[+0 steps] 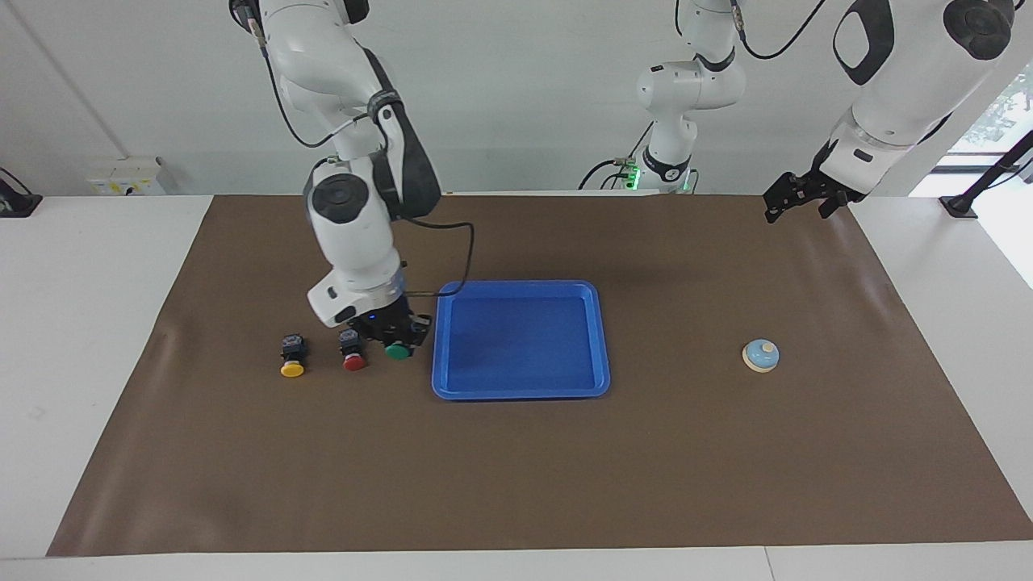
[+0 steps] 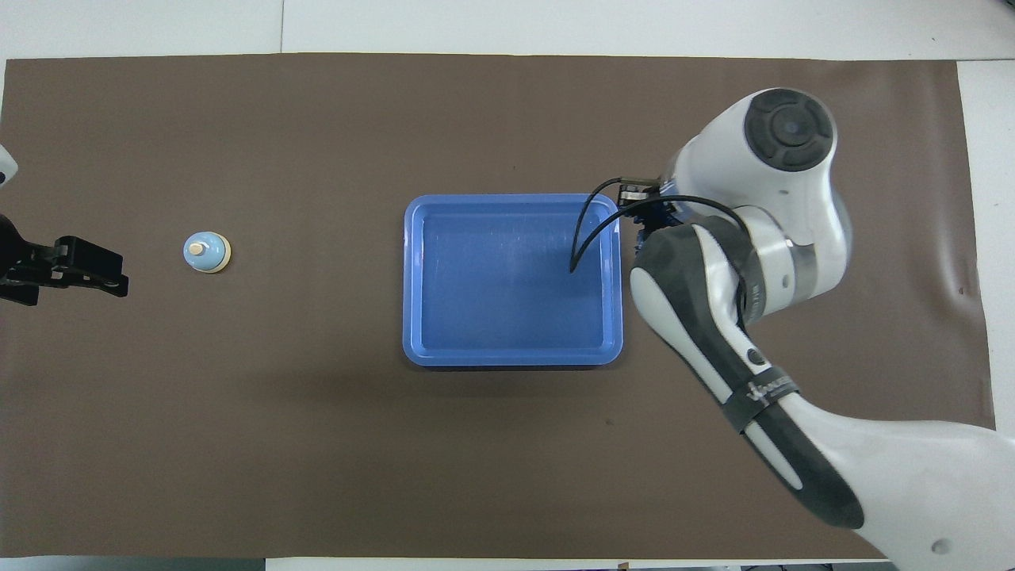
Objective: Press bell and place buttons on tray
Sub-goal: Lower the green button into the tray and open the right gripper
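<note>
My right gripper [image 1: 395, 337] is shut on the green button [image 1: 397, 351], whose cap points away from the robots. It holds the button low over the mat, between the red button [image 1: 353, 356] and the rim of the blue tray [image 1: 520, 339]. The yellow button [image 1: 292, 360] lies beside the red one, toward the right arm's end. Nothing lies in the tray [image 2: 507, 277]. In the overhead view my right arm covers all three buttons. The light-blue bell [image 1: 761, 356] [image 2: 206, 252] stands toward the left arm's end. My left gripper [image 1: 795, 199] [image 2: 83, 266] waits open in the air beside it.
A brown mat [image 1: 516, 468] covers most of the white table. A black cable loops from my right wrist over the tray's corner [image 2: 583, 234]. Bare mat lies between the tray and the bell.
</note>
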Controlling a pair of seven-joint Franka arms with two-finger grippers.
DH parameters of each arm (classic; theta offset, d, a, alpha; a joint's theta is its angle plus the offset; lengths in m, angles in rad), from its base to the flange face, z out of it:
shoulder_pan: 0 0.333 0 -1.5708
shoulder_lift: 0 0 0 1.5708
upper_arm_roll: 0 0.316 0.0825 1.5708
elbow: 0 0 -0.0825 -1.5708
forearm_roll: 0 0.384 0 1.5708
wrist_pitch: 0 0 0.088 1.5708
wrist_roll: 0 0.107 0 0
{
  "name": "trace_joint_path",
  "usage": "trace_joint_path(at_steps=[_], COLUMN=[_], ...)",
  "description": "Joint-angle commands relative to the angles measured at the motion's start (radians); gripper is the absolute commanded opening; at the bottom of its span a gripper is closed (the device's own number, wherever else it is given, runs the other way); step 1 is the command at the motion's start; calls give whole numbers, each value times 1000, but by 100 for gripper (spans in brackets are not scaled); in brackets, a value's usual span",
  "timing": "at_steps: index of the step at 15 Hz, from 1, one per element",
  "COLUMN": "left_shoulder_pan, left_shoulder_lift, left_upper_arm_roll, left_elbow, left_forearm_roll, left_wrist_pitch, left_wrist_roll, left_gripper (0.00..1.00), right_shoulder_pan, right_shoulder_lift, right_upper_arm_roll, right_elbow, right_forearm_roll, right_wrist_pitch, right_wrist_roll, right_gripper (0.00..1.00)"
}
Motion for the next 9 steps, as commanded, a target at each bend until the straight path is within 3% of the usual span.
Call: trace_joint_path(at_steps=[1,4,6,7,8,9], left_shoulder_pan=[-5,-5,-5,-5,-5,-5], left_shoulder_lift=[-16,-16,-16,-16,-16,-16], left_upper_arm_roll=[2,4,4,4,4,4], left_elbow=[-5,-5,-4,-5,-4,-4], left_forearm_roll=[13,13,13,13,13,13], left_wrist_pitch=[-11,-11,-11,-11,-11,-11], left_wrist_roll=[-10,-10,-8,-8,-10,-8], left_gripper=[100,100,100,100,100,100], right_shoulder_pan=[74,104,182,193,191,185], right_shoulder_lift=[59,82,96,99,99,99], right_upper_arm_roll=[-5,-5,-7,-7,-7,-7], right_elbow=[-12,-66,-65,-65,-66,-66], right_forearm_roll=[5,5,9,5,4,-8], right_wrist_pitch=[77,168,187,191,185,178], right_wrist_roll=[77,96,154,177,177,176], right_gripper=[0,0,0,6,59,100])
